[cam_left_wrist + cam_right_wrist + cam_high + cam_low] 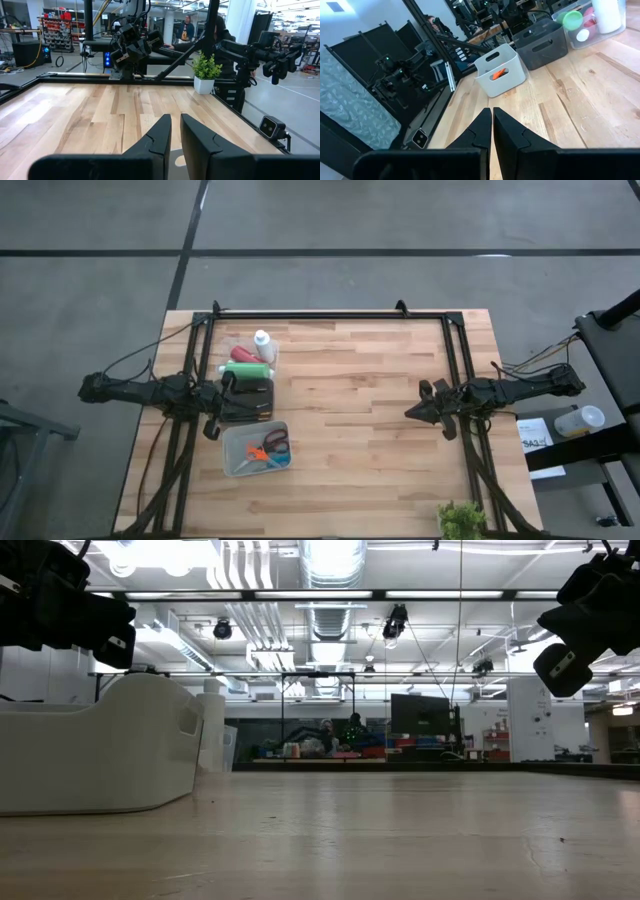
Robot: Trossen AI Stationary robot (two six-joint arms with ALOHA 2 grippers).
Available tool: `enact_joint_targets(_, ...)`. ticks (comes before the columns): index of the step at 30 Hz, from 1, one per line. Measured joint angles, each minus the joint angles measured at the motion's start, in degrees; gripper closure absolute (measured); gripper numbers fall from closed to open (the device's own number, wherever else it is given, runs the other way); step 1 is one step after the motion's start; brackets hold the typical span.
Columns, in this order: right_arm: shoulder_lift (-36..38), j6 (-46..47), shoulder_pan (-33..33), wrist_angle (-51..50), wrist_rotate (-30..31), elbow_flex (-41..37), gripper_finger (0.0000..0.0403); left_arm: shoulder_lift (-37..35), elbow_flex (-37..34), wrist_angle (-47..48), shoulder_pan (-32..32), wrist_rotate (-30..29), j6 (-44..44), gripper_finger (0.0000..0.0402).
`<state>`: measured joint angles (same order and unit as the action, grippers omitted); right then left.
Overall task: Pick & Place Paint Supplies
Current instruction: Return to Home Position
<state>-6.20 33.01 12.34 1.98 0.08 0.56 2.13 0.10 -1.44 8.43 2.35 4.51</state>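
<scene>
You get even, bright light from the ceiling fixtures (330,560), which blow out to white glare in the low view. Shadows on the bench (350,440) stay soft. The near bench surface in the low view looks blurred.

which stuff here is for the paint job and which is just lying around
For the job: green bottle, red bottle, white bottle, clear tray, dark bin, white bin, scissors.
Just lying about: plant.

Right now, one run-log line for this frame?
left gripper: over dark grey bin, nothing held | right gripper: shut, idle at right | paint bottles: clear tray | white bin: orange-handled scissors
</scene>
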Motion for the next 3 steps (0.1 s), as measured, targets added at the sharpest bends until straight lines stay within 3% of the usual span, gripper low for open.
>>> enact_joint_targets(3, 0.0, 0.0, 0.0, 0.0, 0.0, 0.0, 0.0388, 0.0, 0.0, 0.0, 0.0, 0.0, 0.0, 0.0351)
